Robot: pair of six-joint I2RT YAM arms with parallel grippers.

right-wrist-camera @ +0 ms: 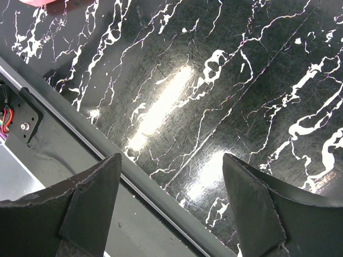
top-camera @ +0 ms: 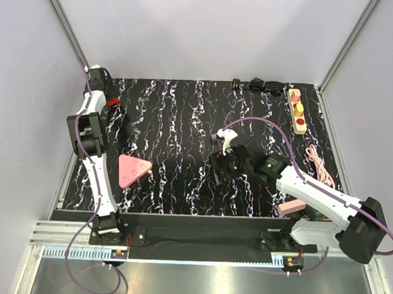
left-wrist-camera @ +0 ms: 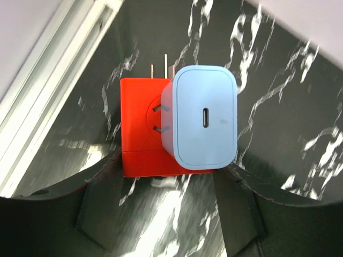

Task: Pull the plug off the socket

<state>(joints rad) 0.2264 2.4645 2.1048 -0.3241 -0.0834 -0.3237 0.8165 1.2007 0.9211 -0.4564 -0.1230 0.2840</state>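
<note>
Top view: the socket [top-camera: 297,112] lies way out at 10 o'clock, right at the left gripper, and it's too small to tell if anything's plugged into it. The left gripper [top-camera: 108,97] is off in the 10 o'clock corner at the socket, a red block [top-camera: 113,103] which is mostly hidden. The right gripper [top-camera: 220,164] hovers mid-table. My worry is that only the left one is anywhere near the socket.

Left wrist: the fingers [left-wrist-camera: 96,211] sit about half open either side of the block's 6 o'clock end, and there's a blue charger [left-wrist-camera: 205,116] plugged into its face. Can't tell if they're actually pinching it. With a hold that low, the block could pivot or squirt out.

Right wrist: the jaws are wide apart with nothing between them, just table [right-wrist-camera: 214,80]. The socket is out of frame.
</note>
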